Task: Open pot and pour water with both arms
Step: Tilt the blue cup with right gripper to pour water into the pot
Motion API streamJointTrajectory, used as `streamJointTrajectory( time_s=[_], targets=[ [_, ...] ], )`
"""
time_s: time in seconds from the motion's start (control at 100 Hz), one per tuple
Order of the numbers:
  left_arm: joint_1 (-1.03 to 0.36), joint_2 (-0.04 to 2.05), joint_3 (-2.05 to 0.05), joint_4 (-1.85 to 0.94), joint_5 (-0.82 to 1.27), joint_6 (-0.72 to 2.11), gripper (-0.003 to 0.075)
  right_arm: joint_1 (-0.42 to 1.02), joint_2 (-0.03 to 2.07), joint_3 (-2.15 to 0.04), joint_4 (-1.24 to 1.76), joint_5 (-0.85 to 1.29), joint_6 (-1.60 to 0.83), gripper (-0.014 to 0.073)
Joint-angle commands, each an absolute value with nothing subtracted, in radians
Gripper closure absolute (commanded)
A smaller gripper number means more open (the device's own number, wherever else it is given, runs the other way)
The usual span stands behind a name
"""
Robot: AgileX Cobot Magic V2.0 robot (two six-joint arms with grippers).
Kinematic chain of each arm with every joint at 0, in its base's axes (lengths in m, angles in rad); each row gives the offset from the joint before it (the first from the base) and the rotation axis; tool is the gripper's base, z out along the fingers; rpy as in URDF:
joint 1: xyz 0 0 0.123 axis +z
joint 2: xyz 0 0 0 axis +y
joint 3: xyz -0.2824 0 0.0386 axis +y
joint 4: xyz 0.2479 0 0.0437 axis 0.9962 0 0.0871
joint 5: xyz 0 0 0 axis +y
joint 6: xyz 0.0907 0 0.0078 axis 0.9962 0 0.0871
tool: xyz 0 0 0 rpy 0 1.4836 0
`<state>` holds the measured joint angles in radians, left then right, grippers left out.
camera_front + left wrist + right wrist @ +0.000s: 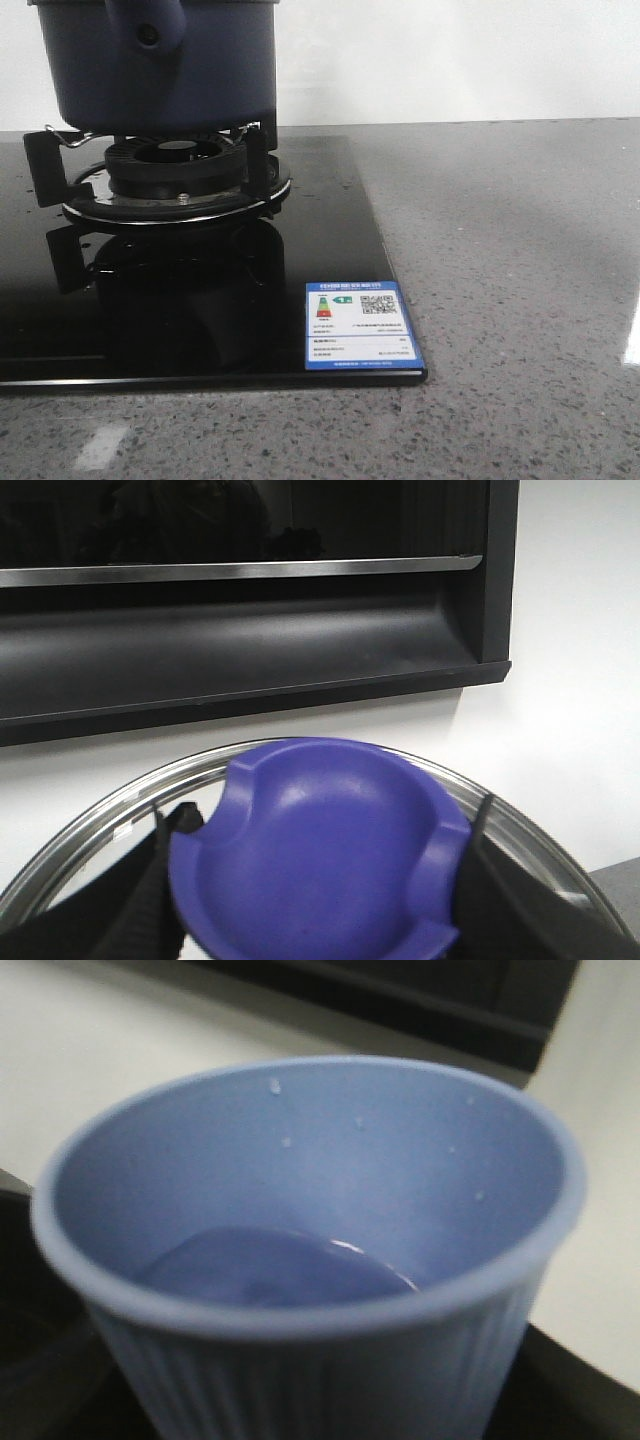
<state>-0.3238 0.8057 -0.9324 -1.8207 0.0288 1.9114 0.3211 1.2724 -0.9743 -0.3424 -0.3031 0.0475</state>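
Note:
The dark navy-blue pot (160,65) stands on the gas burner (175,175) at the back left, its handle with the small hole facing me; its top is cut off by the front view's edge. My left gripper (320,880) is shut on the blue knob (320,850) of a glass lid with a steel rim (120,800), black fingers (130,910) on both sides of it. My right gripper (315,1400) holds a light-blue ribbed cup (300,1200) with a little water (280,1270) in its bottom; its fingers are mostly hidden behind the cup. Neither gripper shows in the front view.
The burner sits on a black glass hob (200,310) with a blue-and-white label (360,325) at its front right corner. Grey speckled counter (520,260) lies to the right. A black range hood (250,610) hangs on the white wall behind the lid.

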Motion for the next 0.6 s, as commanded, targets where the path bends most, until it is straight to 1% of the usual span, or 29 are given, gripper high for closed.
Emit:
streamJointTrajectory(
  time_s=[0.0, 0.42, 0.59],
  targets=[
    [-0.328, 0.794, -0.966, -1.864, 0.058, 1.907, 0.047, 0.353, 1.285, -1.096, -0.34, -0.34, 0.05, 0.0235],
    [-0.328, 0.794, -0.966, -1.864, 0.058, 1.907, 0.047, 0.496, 1.53, -1.427, -0.346, -0.208, 0.05, 0.0235],
    [-0.328, 0.794, -0.966, -1.864, 0.058, 1.907, 0.047, 0.535, 1.614, -1.531, -0.417, -0.144, 0.05, 0.0235]
  ],
)
